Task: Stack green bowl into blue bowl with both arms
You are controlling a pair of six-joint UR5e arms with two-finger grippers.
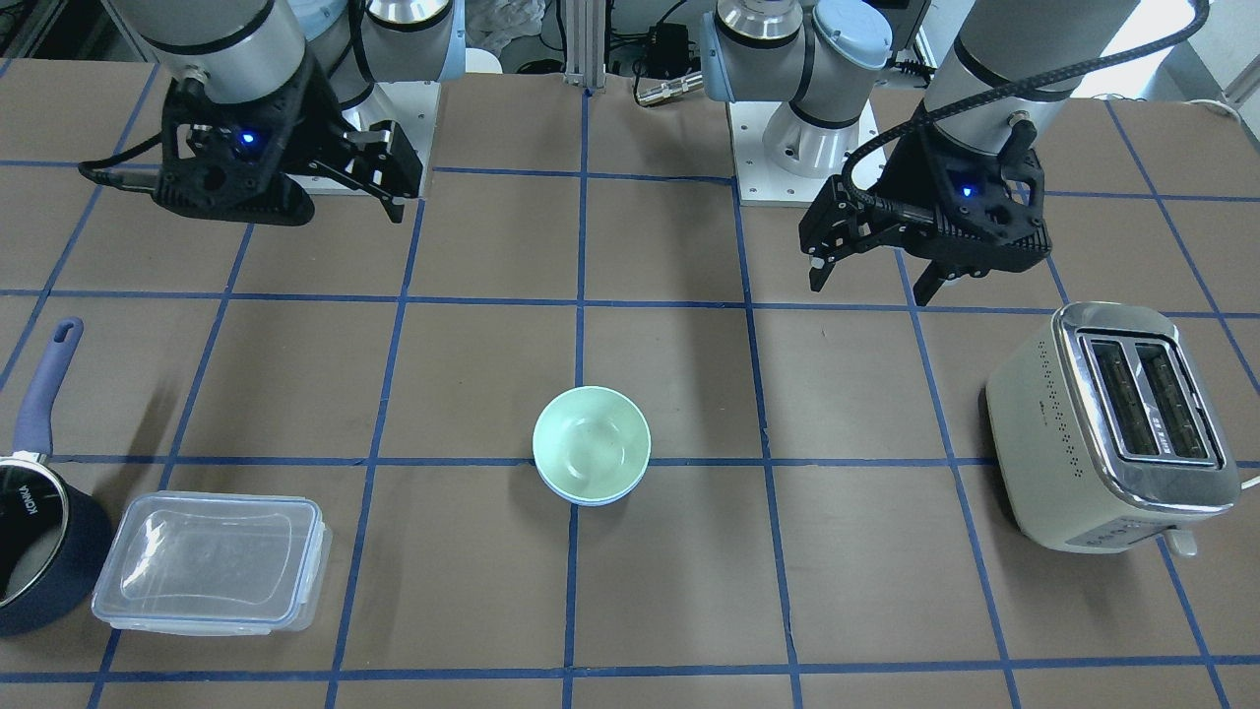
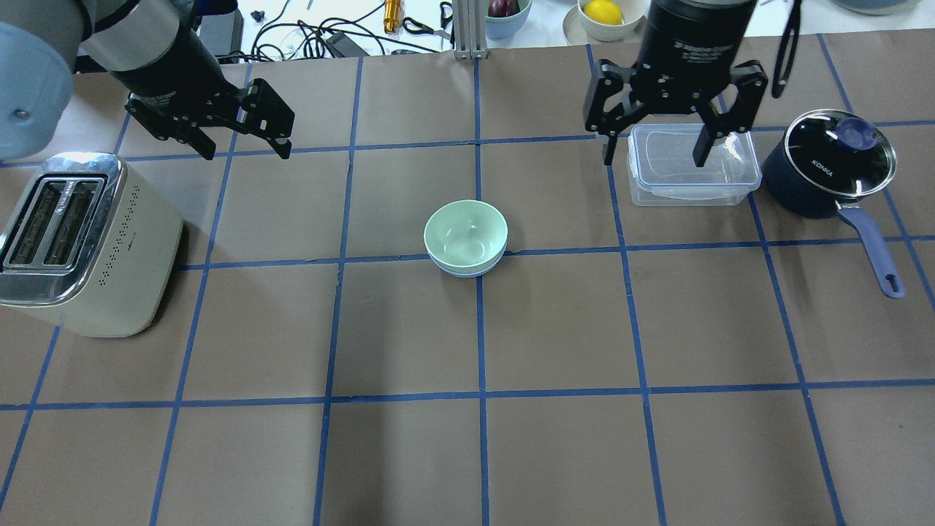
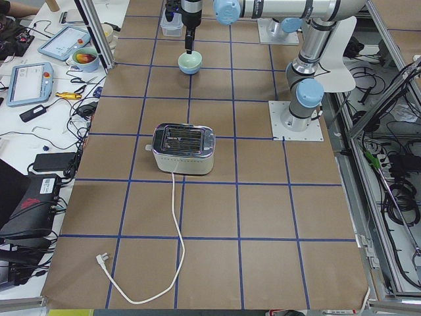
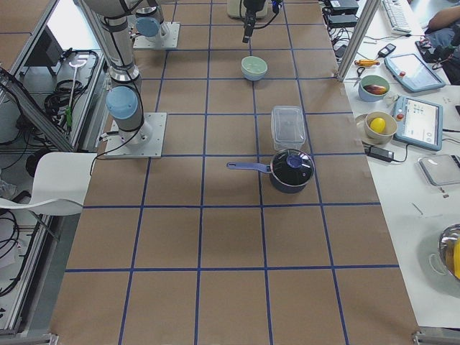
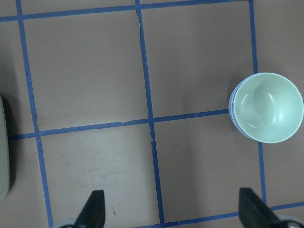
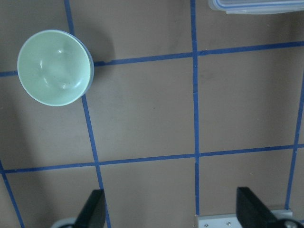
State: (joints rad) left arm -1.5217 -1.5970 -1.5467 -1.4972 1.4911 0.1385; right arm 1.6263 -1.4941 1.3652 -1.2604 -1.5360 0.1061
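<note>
The green bowl (image 2: pixel 465 234) sits nested inside the blue bowl (image 2: pixel 464 272) at the table's middle; only a thin blue rim shows beneath it. The stack also shows in the front view (image 1: pixel 591 443), the left wrist view (image 5: pixel 268 108) and the right wrist view (image 6: pixel 53 66). My left gripper (image 2: pixel 247 150) hangs open and empty, well back and to the left of the bowls. My right gripper (image 2: pixel 654 157) hangs open and empty, back and to the right, high over bare table. Neither gripper touches the bowls.
A cream toaster (image 2: pixel 80 241) stands at the left. A clear lidded container (image 2: pixel 690 164) and a dark navy saucepan (image 2: pixel 825 164) with a glass lid and blue handle stand at the back right. Small bowls and cables lie beyond the table's far edge.
</note>
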